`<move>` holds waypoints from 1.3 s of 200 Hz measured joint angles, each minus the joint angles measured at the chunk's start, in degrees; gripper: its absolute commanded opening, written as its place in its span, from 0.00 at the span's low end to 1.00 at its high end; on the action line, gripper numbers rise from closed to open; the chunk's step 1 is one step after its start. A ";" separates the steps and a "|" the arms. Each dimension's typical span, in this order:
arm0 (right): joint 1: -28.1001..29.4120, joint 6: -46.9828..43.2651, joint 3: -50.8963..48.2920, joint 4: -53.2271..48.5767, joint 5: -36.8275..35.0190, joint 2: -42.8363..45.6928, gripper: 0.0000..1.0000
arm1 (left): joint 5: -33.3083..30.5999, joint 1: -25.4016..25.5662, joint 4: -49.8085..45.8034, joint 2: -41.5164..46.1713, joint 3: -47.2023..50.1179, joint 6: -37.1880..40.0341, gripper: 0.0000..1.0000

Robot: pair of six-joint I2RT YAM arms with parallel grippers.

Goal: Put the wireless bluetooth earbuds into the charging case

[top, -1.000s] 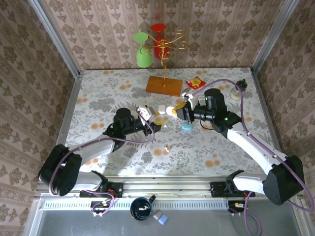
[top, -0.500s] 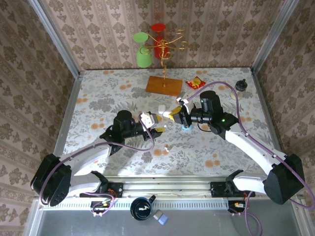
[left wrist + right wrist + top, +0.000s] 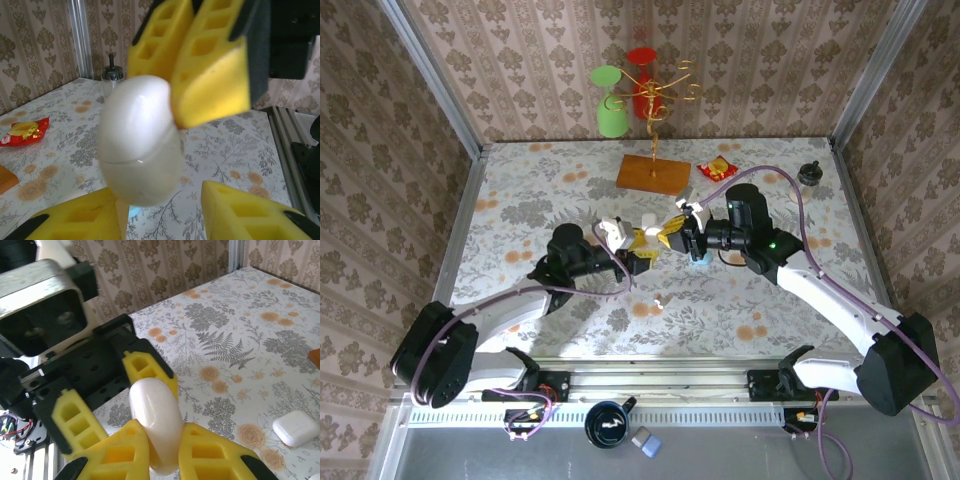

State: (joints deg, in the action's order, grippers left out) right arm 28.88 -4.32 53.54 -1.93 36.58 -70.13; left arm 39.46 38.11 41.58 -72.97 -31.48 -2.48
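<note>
My right gripper point(image 3: 167, 452) is shut on a white pebble-like charging case point(image 3: 155, 417), which is closed and held above the table. In the left wrist view the case point(image 3: 137, 142) hangs in front of the camera under the right gripper's yellow fingers point(image 3: 207, 70). My left gripper point(image 3: 165, 205) is open around the case's free end; one finger is close against it and the other stands clear of it. From above the two grippers meet at mid-table, left point(image 3: 642, 243) and right point(image 3: 672, 233). A tiny white earbud point(image 3: 660, 300) lies on the table in front of them.
A blue case point(image 3: 700, 258) sits under the right wrist, and a white boxy case point(image 3: 296, 427) lies on the table nearby. At the back stand a wooden-based rack point(image 3: 655, 175) with green and red cups, a red snack packet point(image 3: 717, 168) and a small dark-topped bottle point(image 3: 810, 172).
The left gripper has come up to the held case and its jaws have narrowed around it. The right gripper shifted slightly left, still holding the case.
</note>
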 measured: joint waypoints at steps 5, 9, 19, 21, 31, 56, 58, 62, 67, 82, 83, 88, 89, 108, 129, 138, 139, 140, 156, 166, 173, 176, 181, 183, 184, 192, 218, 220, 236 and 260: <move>0.04 0.00 0.00 0.02 0.15 0.00 0.10 | 0.07 -0.15 0.92 -0.35 0.00 -0.70 0.41; 0.04 0.00 0.00 0.02 0.24 0.00 0.10 | 0.15 -0.37 1.53 -0.55 0.02 -1.11 0.41; 0.04 0.00 0.00 0.00 0.33 0.00 0.10 | 0.33 -0.70 2.89 -0.96 0.02 -2.19 0.40; 0.04 -0.02 0.00 0.02 0.33 0.00 0.10 | 0.42 -0.72 3.13 -1.03 0.02 -2.40 0.40; 0.02 0.00 0.00 0.09 0.31 0.00 0.10 | 0.76 -0.96 4.02 -1.25 0.02 -3.10 0.37; 0.04 -0.02 0.00 0.09 0.33 0.00 0.10 | 1.92 -1.03 5.90 -1.33 0.02 -4.66 0.32; 0.04 -0.02 0.00 0.09 0.37 0.00 0.10 | 1.97 -1.05 6.03 -1.33 0.02 -4.83 0.31; 0.04 -0.02 0.00 0.11 0.42 0.00 0.10 | 2.03 -1.05 6.05 -1.33 0.02 -4.94 0.31; 0.04 -0.04 0.00 0.11 0.57 0.00 0.10 | 2.32 -1.05 6.05 -1.33 0.02 -5.14 0.31; 0.02 -0.04 0.00 0.13 0.87 0.00 0.10 | 2.67 -1.09 6.01 -1.33 0.02 -5.22 0.30; 0.02 -0.04 0.00 0.13 0.87 0.00 0.10 | 2.69 -1.09 6.01 -1.33 0.02 -5.22 0.30; 0.02 -0.04 0.00 0.13 0.96 0.00 0.10 | 2.80 -1.09 6.03 -1.36 0.02 -5.27 0.28; 0.02 -0.04 0.00 0.13 0.96 0.00 0.10 | 2.80 -1.09 6.01 -1.36 0.02 -5.27 0.28; -0.09 -0.26 0.00 0.24 1.29 -0.13 0.10 | 2.91 -1.25 5.92 -1.46 0.02 -5.46 0.18; -0.13 -0.52 0.00 0.24 1.42 -0.55 0.11 | 3.23 -1.46 5.97 -1.84 0.02 -5.62 0.10; -0.24 -0.74 0.00 0.22 1.42 -0.76 0.12 | 3.19 -1.46 5.97 -2.08 0.02 -5.62 0.04; -0.24 -0.76 0.00 0.20 1.42 -0.79 0.12 | 3.17 -1.46 5.97 -2.10 0.02 -5.60 0.04; -0.24 -0.79 0.00 0.20 1.44 -0.81 0.13 | 3.19 -1.46 5.97 -2.12 0.02 -5.60 0.04; -0.35 -1.14 0.00 0.13 1.51 -1.14 0.18 | 2.95 -1.46 5.73 -2.32 0.02 -5.53 0.01; -0.35 -0.96 0.00 0.07 1.46 -1.20 0.28 | 2.82 -1.46 5.53 -2.32 0.02 -5.42 0.01; -0.31 -0.52 0.00 0.02 1.33 -1.25 0.35 | 2.78 -1.44 5.53 -2.32 0.02 -5.20 0.00; -0.26 -0.63 0.00 0.11 1.36 -1.25 0.38 | 2.78 -1.44 5.55 -2.32 0.02 -4.96 0.00; -0.17 0.26 0.02 0.09 0.98 -1.29 0.42 | 2.75 -1.42 5.53 -2.32 0.02 -4.63 0.00; -0.11 0.00 0.04 0.15 0.79 -1.31 0.44 | 2.67 -1.40 5.55 -2.32 0.02 -4.50 0.00; -0.09 0.13 0.04 0.17 0.72 -1.31 0.45 | 2.67 -1.40 5.53 -2.32 0.02 -4.42 0.00; 0.02 1.68 0.24 0.09 -0.28 -1.53 0.50 | 2.58 -1.40 5.53 -2.32 0.02 -3.82 0.00; 0.15 4.09 2.67 -1.20 -4.00 -2.73 0.56 | 1.88 -1.46 5.14 -2.29 0.04 -2.45 0.00; 0.15 4.35 2.91 -1.38 -4.35 -2.84 0.57 | 1.77 -1.46 5.11 -2.29 0.07 -2.40 0.00; 0.15 5.31 4.74 -1.95 -6.86 -3.52 0.58 | 1.70 -1.44 5.11 -2.27 0.61 -1.77 0.00; 0.07 6.99 6.58 -2.60 -9.92 -4.52 0.59 | 1.70 -1.40 5.07 -1.99 1.53 -0.90 0.00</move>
State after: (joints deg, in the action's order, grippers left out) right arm 28.95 2.68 60.12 -4.54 26.65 -74.65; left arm 41.17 36.71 46.65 -74.96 -29.95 -3.38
